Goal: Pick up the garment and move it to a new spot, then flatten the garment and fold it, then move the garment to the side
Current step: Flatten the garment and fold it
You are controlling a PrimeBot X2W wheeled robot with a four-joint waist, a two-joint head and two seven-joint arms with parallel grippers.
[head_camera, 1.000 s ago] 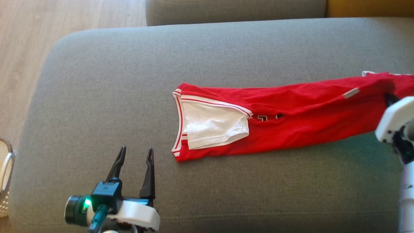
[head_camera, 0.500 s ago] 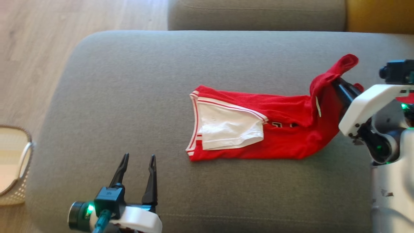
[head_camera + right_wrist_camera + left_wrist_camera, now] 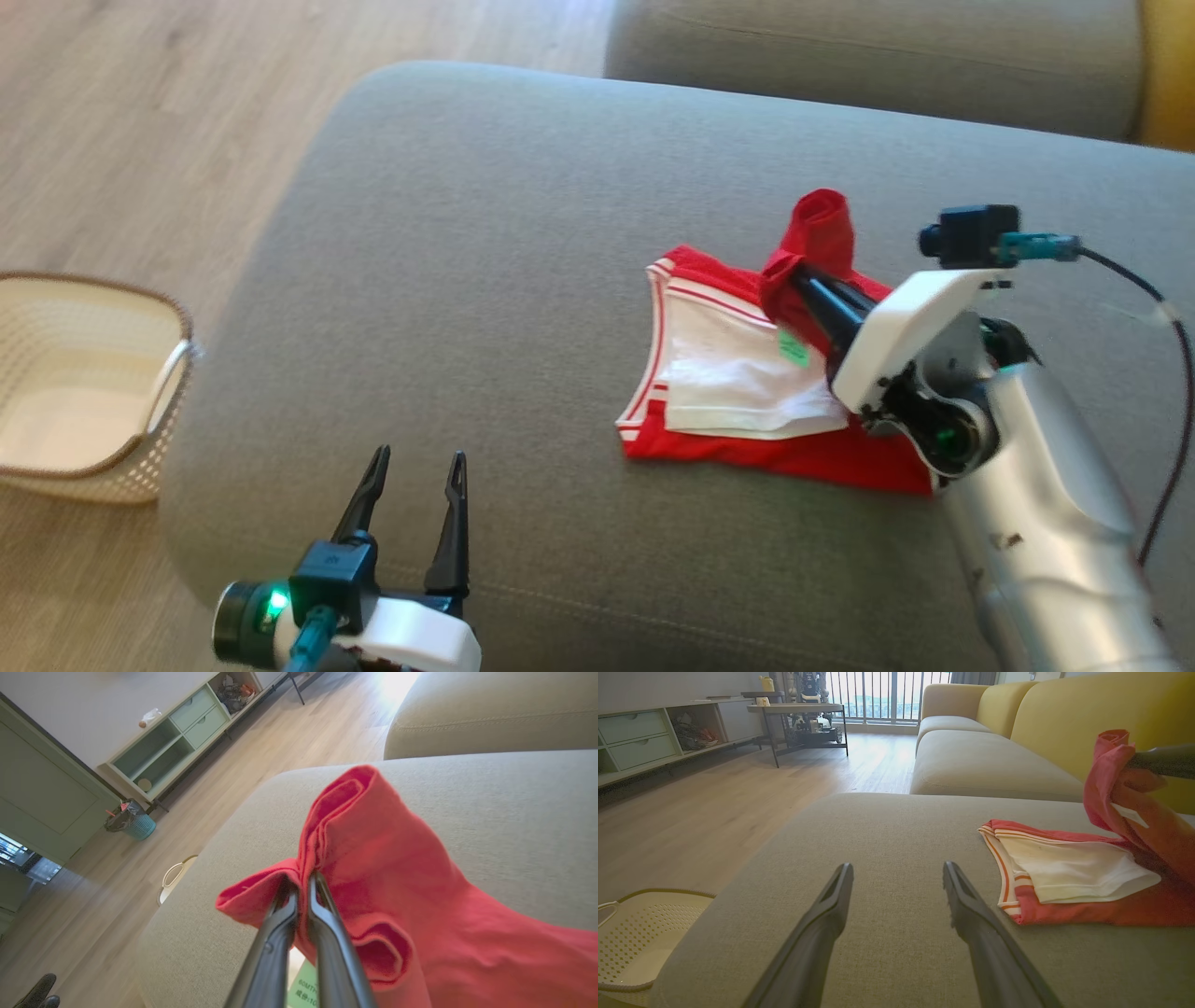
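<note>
The garment (image 3: 747, 448) is a red jersey with white trim and a white inner panel, lying on the grey sofa cushion (image 3: 485, 280). My right gripper (image 3: 789, 275) is shut on a bunched red end of it, held up above the white panel; the right wrist view shows the garment (image 3: 373, 858) pinched between the closed fingers (image 3: 322, 933). A green tag (image 3: 793, 348) hangs beneath them. My left gripper (image 3: 415, 462) stands open near the cushion's front edge, left of the garment (image 3: 1064, 877) and apart from it, with nothing between its fingers (image 3: 971, 914).
A cream woven basket (image 3: 84, 392) stands on the wooden floor (image 3: 140, 140) left of the cushion. A second grey cushion (image 3: 868, 56) lies behind, with a yellow backrest (image 3: 1087, 714) to the right. Shelving (image 3: 187, 728) and a low table (image 3: 798, 709) stand across the room.
My right gripper has carried the garment's far end leftward over the rest, doubling it to about half its length. The camera has turned, bringing the basket into view. The left gripper has stayed open.
</note>
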